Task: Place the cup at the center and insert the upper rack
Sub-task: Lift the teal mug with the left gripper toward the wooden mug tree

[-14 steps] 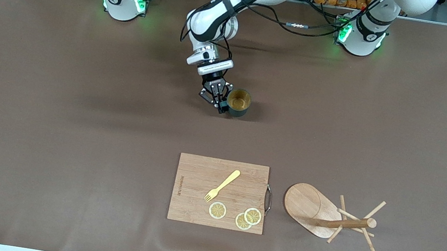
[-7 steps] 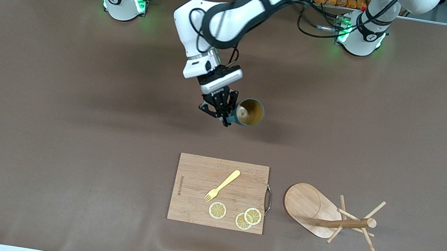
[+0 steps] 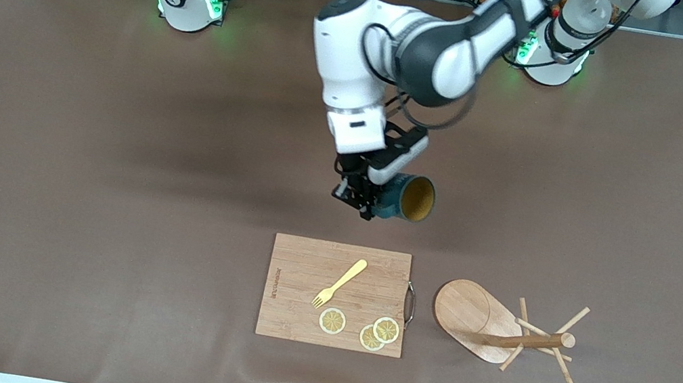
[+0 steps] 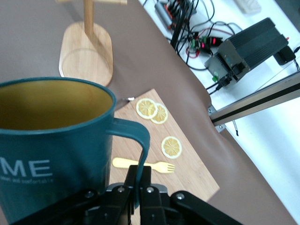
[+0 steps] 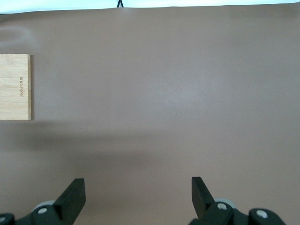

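My left gripper [image 3: 371,204] is shut on the handle of the dark teal cup [image 3: 407,198]. It holds the cup tipped on its side in the air over the table's middle, the tan inside facing the left arm's end. In the left wrist view the fingers [image 4: 132,180] pinch the thin handle [image 4: 142,140] beside the cup [image 4: 51,154]. The wooden upper rack [image 3: 501,331] stands upright, nearer the front camera than the cup, with its oval base [image 4: 86,51] showing. My right gripper [image 5: 138,187] is open over bare table.
A rectangular wooden cutting board [image 3: 300,281] lies beside the rack toward the right arm's end. It carries a yellow fork [image 3: 339,283] and three lemon slices [image 3: 332,321]. Its edge [image 5: 15,86] shows in the right wrist view. Brown cloth covers the table.
The left arm has lifted the cup and carried it over the table toward the front camera and the left arm's end, tipping it from upright onto its side. The right arm has not moved.
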